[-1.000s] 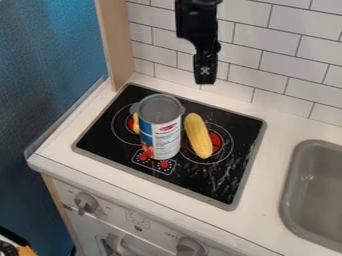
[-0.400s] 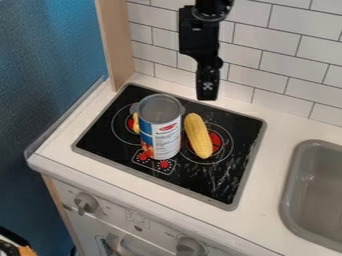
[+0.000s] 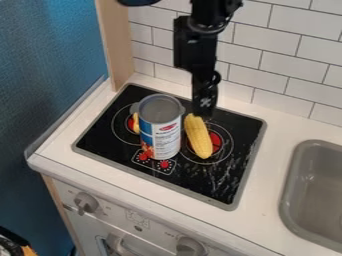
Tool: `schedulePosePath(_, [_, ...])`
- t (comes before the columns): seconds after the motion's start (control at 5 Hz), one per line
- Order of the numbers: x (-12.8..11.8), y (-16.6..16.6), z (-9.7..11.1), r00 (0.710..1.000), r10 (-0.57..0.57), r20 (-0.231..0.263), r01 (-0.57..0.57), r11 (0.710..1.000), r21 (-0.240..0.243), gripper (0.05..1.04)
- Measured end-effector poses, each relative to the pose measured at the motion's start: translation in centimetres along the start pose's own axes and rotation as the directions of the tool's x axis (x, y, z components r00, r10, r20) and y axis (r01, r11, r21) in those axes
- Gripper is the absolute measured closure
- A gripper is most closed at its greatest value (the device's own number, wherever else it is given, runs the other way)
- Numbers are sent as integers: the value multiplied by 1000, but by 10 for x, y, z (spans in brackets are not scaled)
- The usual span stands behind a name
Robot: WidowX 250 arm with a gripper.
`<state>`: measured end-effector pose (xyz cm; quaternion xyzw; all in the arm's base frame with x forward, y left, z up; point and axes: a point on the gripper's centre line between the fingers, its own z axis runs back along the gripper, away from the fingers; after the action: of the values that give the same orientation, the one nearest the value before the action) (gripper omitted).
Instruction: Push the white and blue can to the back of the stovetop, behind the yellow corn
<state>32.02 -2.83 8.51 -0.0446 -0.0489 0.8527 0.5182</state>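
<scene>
At the near edge, around 6 to 7 o'clock in the view, is the white front panel [image 3: 157, 226], with one grey knob [image 3: 85, 202] at 7 o'clock and another [image 3: 192, 246] at 6 o'clock. Between them, low down, sits a grey handle [image 3: 119, 245]. Above the panel runs the white worktop [image 3: 257, 222], with a grey sink [image 3: 288, 200] let into it at 4 o'clock.

The black cooktop [image 3: 224, 175] lies across the middle, edged in grey. Two red printed dials [image 3: 164, 164] mark its near side. A tall can [image 3: 163, 137] with a blue and white label stands upright on it, its round grey top facing up. At the can's 9 o'clock side a small yellow item [image 3: 136, 124] peeks out, partly hidden behind it. The yellow corn cob [image 3: 198, 137] lies at the can's 3 o'clock side, near it, across the right-hand burner ring; its long axis runs roughly from 11 to 5 o'clock.

The black end effector [image 3: 204, 112] hangs down from 12 o'clock, over the cob's far end. Whether it is parted or closed, or touches the cob, I cannot tell.

Farther back, a pale wooden post [image 3: 117, 45] stands at 11 o'clock, beside white wall tiles [image 3: 280, 55] spreading to 2 o'clock.
</scene>
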Motion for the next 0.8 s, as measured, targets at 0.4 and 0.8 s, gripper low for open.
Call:
schedulePosePath(0.4, [40,32,-20,992,95,81,-99,994,42,84])
schedulePosePath(0.8, [71,45,-39,976,164,144,-175,982,67,84])
